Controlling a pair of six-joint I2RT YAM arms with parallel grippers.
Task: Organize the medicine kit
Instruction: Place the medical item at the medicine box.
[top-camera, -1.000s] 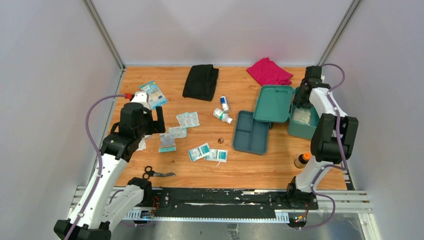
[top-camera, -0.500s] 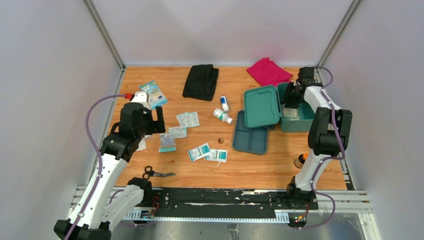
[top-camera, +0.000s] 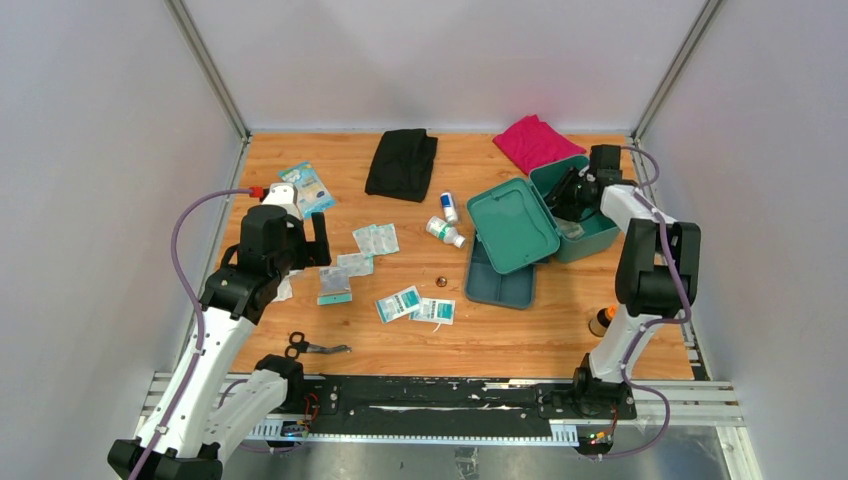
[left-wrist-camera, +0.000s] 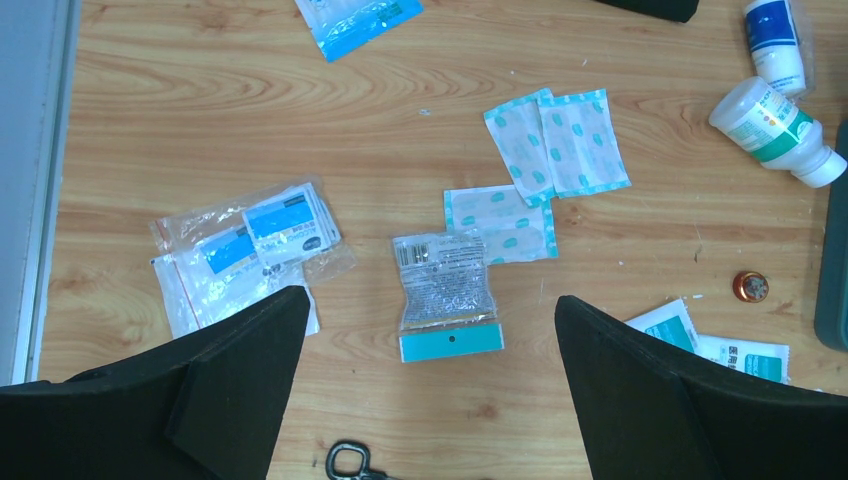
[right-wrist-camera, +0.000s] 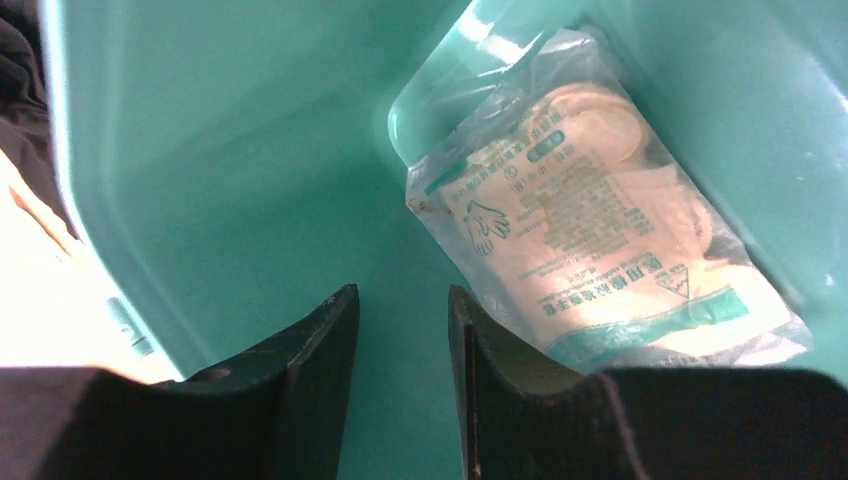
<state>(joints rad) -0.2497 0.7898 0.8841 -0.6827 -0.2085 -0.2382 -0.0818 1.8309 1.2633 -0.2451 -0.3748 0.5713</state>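
Wooden table (top-camera: 520, 345) first: near its front edge, towards the left corner, lie black-handled scissors (top-camera: 318, 348), and close to the right edge stands a small orange-capped bottle (top-camera: 603, 320). My left gripper (left-wrist-camera: 430, 303) hangs over the left half with its jaws spread wide and nothing between them. Under it lies a clear sachet with a teal strip (left-wrist-camera: 445, 295). A bag of blue-labelled packets (left-wrist-camera: 250, 250) is beside the sachet towards the left edge, and plaster packets (left-wrist-camera: 560, 140) lie a little farther back.

Towards the middle are a small copper-coloured disc (left-wrist-camera: 750, 287) and two white bottles (top-camera: 446, 220) on their sides. The grey-blue inner tray (top-camera: 502, 272) lies out on the wood, its far end under the open lid (top-camera: 512, 225).

The medicine kit (top-camera: 592, 236) itself sits by the right edge, towards the far right corner. My right gripper (right-wrist-camera: 403, 300) is at its hinge side, jaws part open inside the box with nothing between them. Inside lies a packet of gloves (right-wrist-camera: 590, 250).

Along the far edge lie a black cloth (top-camera: 402, 163) and a pink cloth (top-camera: 538, 143).
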